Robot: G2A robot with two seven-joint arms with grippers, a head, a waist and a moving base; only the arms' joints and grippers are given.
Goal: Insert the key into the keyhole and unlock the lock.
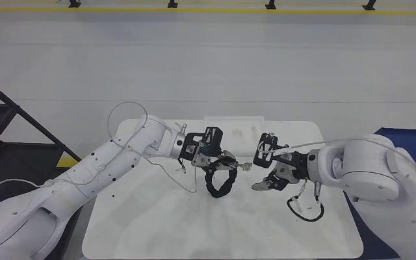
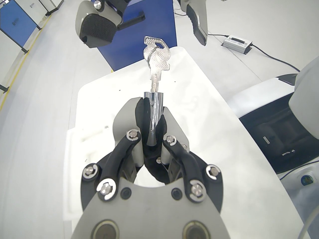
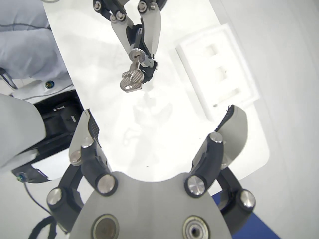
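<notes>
Left gripper [image 2: 150, 105] clamped tight, right gripper [image 3: 159, 111] spread wide, tips facing each other

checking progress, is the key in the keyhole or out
In: the key blade sits inside the lock that the left gripper holds; right gripper open, apart.

Nothing legible anywhere: no word, number or sign. Small white mark on the blue panel [image 2: 15, 22], too tiny to read. Pale label on the grey box [image 2: 238, 42], blurred. Raised grid pattern on the key [image 2: 159, 58] head, any stamp indistinct. Same for the lock [image 3: 137, 56] face.
</notes>
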